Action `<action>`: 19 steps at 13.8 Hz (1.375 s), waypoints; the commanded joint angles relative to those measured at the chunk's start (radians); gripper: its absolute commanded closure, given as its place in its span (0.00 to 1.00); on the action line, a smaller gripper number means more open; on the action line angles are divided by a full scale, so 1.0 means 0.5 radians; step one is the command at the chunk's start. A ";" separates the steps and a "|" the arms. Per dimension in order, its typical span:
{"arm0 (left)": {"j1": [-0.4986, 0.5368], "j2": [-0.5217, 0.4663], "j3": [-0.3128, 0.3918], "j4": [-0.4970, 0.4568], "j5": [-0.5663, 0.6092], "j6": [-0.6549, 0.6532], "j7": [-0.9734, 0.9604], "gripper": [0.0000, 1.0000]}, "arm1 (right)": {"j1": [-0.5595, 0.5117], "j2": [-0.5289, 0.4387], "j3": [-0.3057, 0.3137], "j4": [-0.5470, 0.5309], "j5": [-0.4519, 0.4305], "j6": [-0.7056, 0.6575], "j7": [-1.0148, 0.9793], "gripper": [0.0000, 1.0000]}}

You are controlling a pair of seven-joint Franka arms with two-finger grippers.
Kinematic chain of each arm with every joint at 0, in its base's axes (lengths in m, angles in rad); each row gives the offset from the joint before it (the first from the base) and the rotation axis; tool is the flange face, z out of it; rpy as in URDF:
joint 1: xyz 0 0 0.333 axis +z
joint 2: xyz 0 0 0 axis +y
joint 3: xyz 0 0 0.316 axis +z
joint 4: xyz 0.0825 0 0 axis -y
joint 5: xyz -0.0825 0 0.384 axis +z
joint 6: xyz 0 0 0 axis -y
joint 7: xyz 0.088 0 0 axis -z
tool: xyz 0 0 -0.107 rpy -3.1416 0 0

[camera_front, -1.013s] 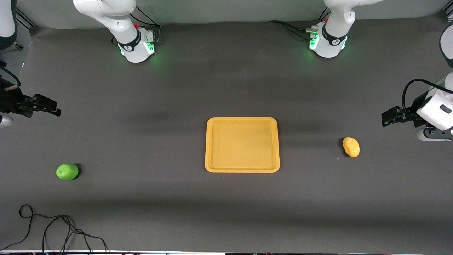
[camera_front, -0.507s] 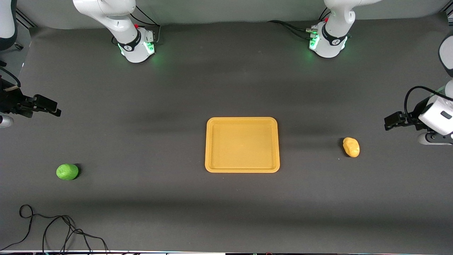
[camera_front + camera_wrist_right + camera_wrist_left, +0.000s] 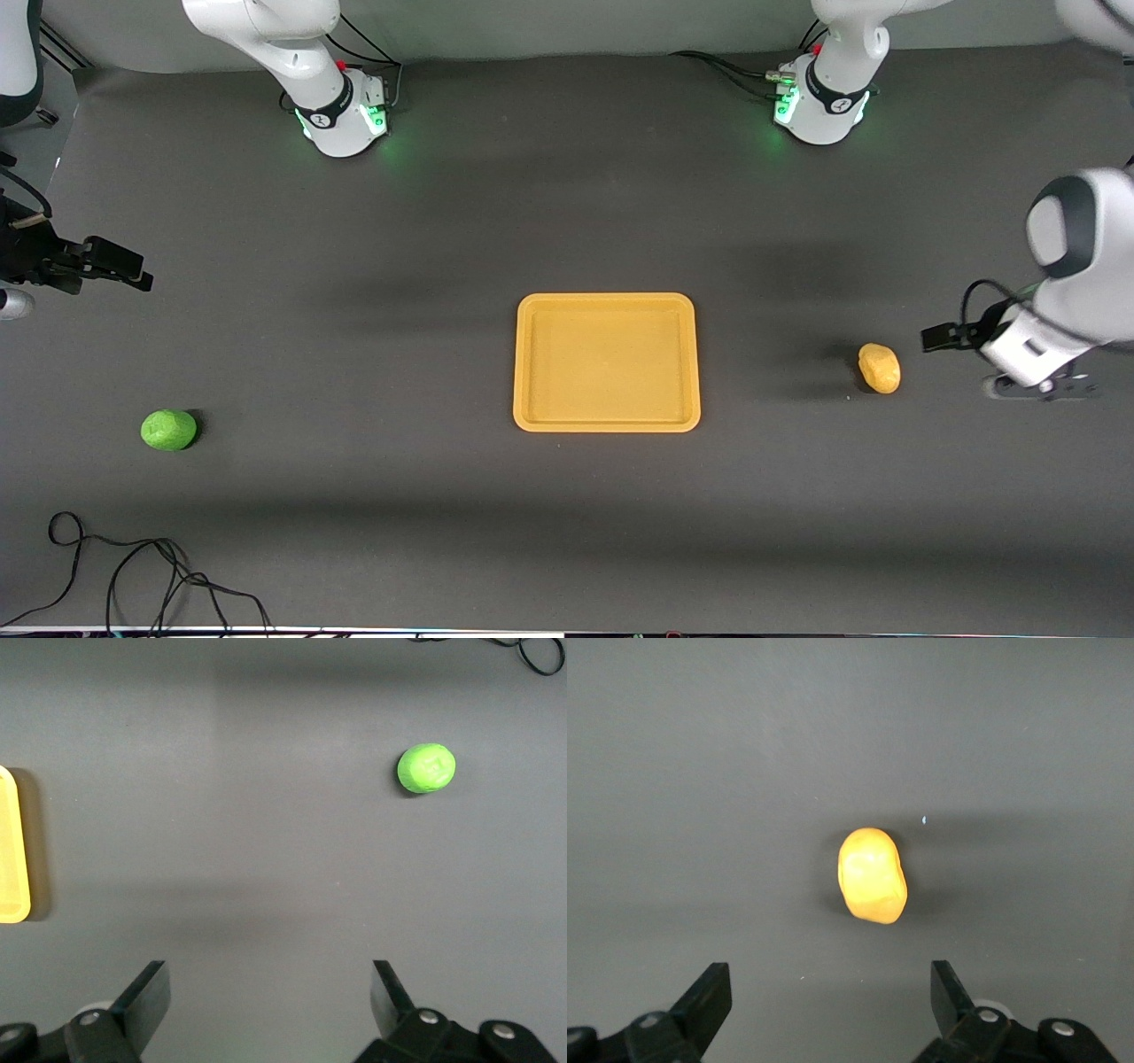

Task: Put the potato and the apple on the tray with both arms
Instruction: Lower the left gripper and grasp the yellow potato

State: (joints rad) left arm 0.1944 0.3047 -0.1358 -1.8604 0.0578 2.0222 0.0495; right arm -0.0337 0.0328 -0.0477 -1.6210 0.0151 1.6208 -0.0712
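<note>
The yellow-orange tray [image 3: 606,299] lies in the middle of the table with nothing on it. The yellow potato [image 3: 879,368] lies toward the left arm's end. My left gripper [image 3: 941,337] is open and empty over the bare table beside the potato. In the left wrist view the potato [image 3: 872,875] lies ahead of that gripper [image 3: 830,979]. The green apple [image 3: 168,430] lies toward the right arm's end. My right gripper [image 3: 115,266] is open and empty over bare table at that end. The right wrist view shows that gripper [image 3: 268,970], the apple [image 3: 426,768] and the tray's edge [image 3: 11,842].
A loose black cable [image 3: 133,576] loops on the table by the edge nearest the front camera, toward the right arm's end, and shows in the right wrist view [image 3: 532,651]. The arm bases [image 3: 341,115] [image 3: 819,106] stand along the edge farthest from the front camera.
My left arm has swung over and brought its gripper closer to the potato. The right arm, potato, apple and tray have not moved.
</note>
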 commanded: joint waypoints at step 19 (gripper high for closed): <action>0.016 0.443 -0.020 -0.139 -0.094 0.404 -0.044 0.48 | 0.031 0.026 -0.021 0.015 -0.070 0.007 0.020 0.00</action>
State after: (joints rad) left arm 0.1983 0.5397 -0.1446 -1.9167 0.0212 2.2137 0.0381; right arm -0.0334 0.0405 -0.0477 -1.6223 -0.0060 1.6212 -0.0712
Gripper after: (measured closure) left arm 0.203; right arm 0.000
